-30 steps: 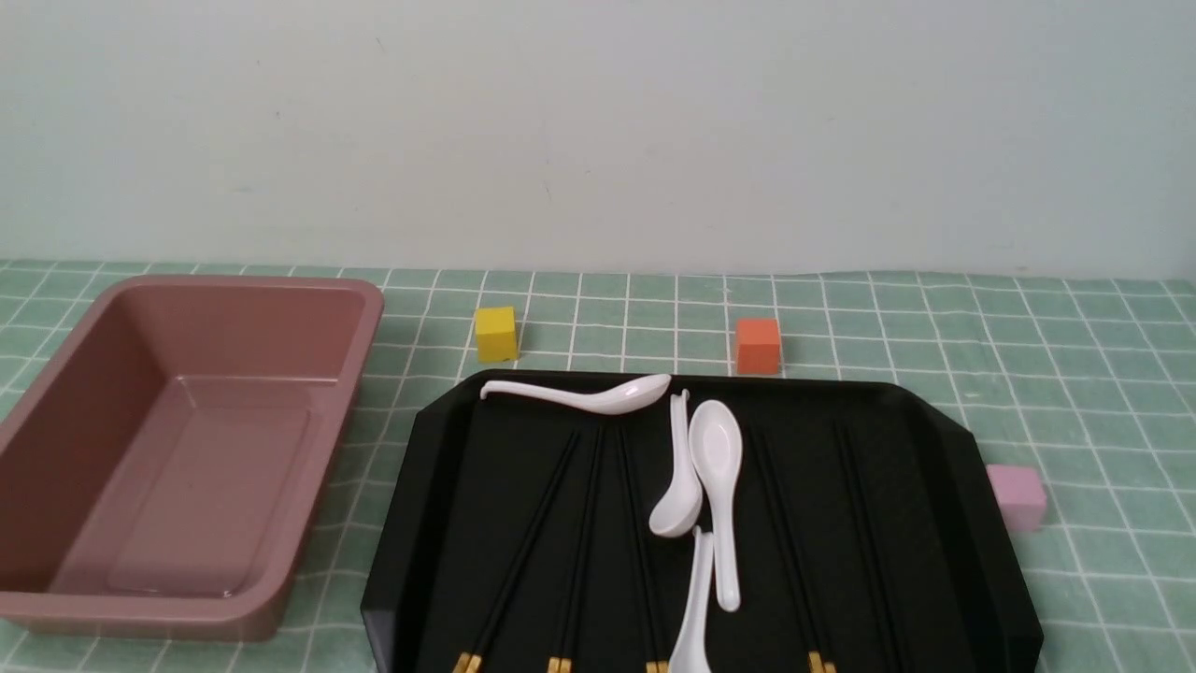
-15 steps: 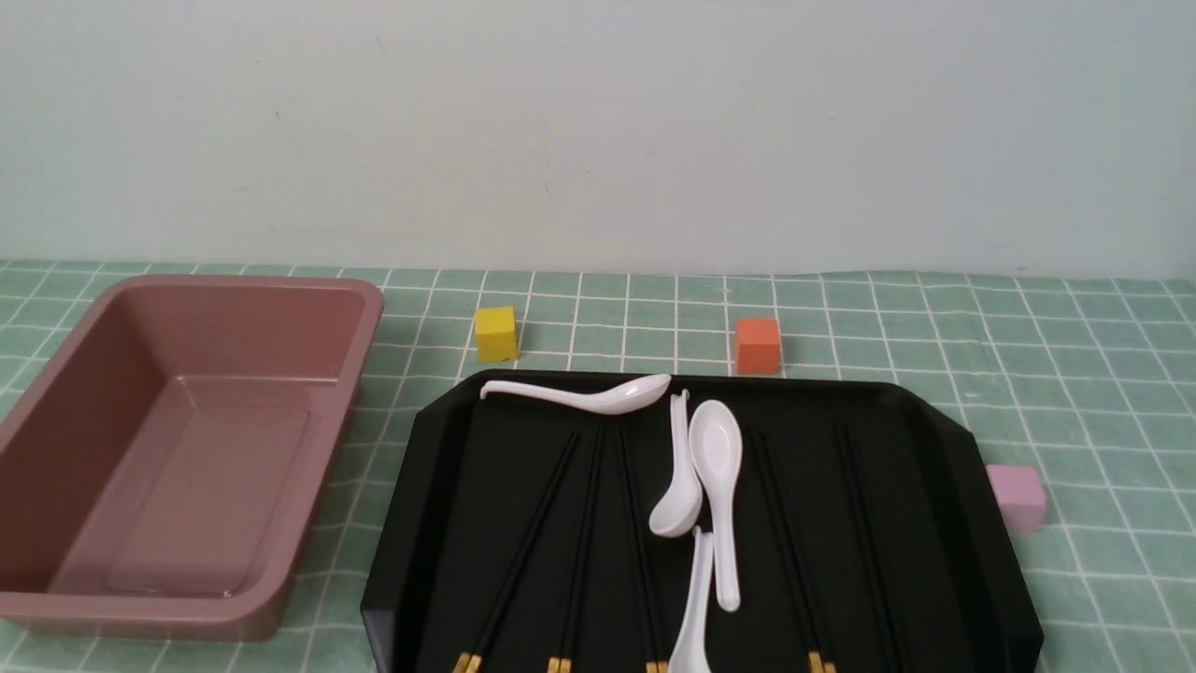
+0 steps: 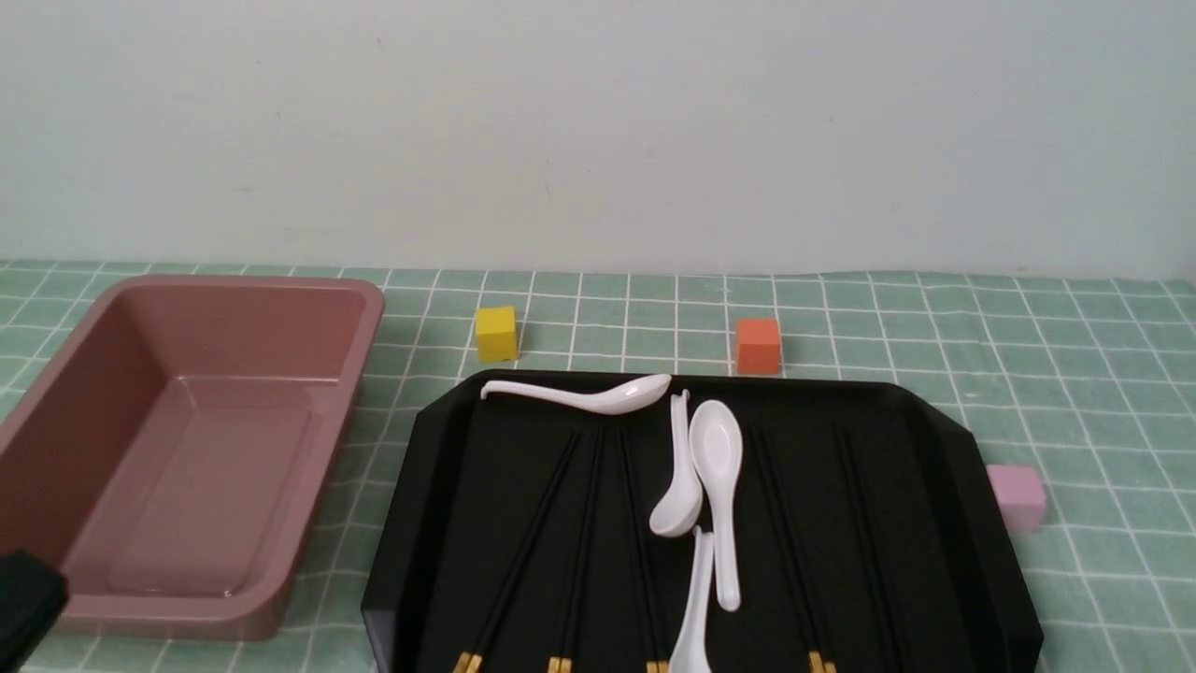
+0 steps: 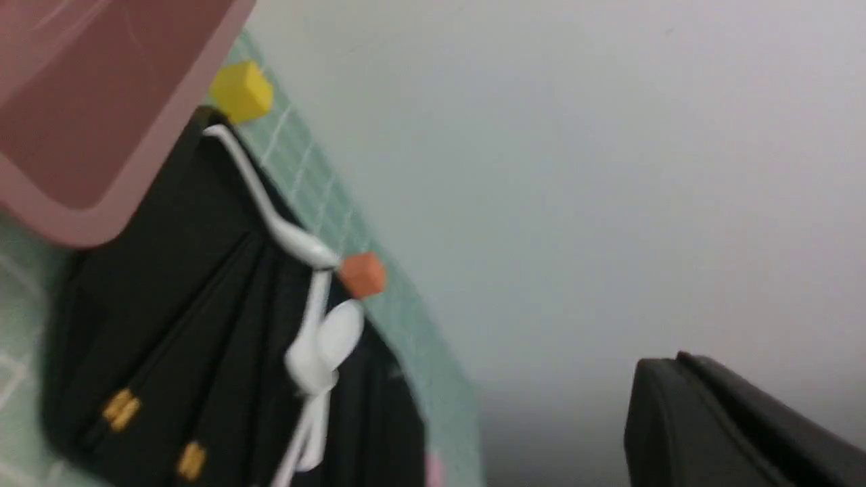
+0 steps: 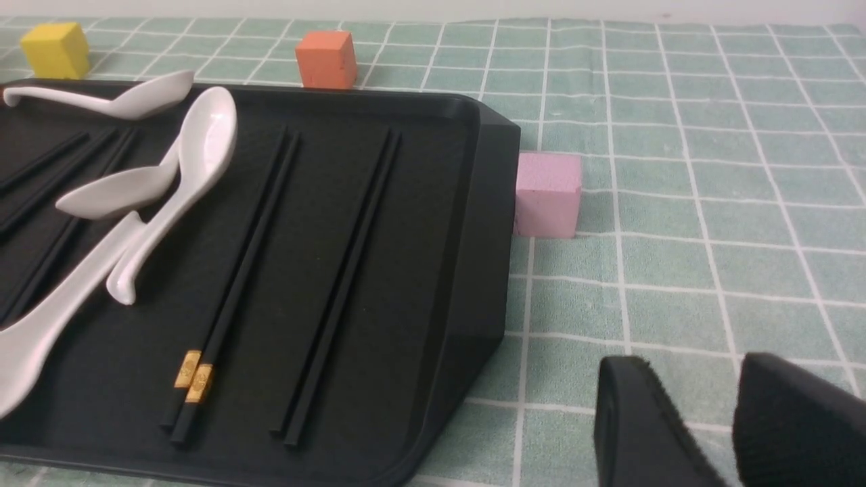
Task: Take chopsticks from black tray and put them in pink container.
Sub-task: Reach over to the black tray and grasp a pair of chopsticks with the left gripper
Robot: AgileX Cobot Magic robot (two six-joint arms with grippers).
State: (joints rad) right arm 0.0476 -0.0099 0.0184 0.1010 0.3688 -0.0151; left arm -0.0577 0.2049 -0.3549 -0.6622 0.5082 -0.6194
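Observation:
Several pairs of chopsticks (image 3: 581,542) lie lengthwise on the black tray (image 3: 439,486), gold ends toward me; two pairs (image 5: 237,284) show in the right wrist view. The empty pink container (image 3: 369,308) stands left of the tray. A dark part of my left arm (image 3: 28,598) shows at the bottom left corner, by the container's near end. In the blurred left wrist view my left gripper (image 4: 678,358) looks shut, holding nothing, high over the scene. My right gripper (image 5: 697,365) is open and empty, low over the cloth right of the tray's near corner.
White soup spoons (image 3: 715,486) lie among the chopsticks in the tray's middle, one (image 3: 579,394) along its far rim. A yellow cube (image 3: 495,334) and an orange cube (image 3: 757,346) sit behind the tray. A small pale pink cube (image 3: 1017,495) touches its right side.
A dark part of my left arm has come into the front view at the bottom left corner. Nothing on the table has moved.

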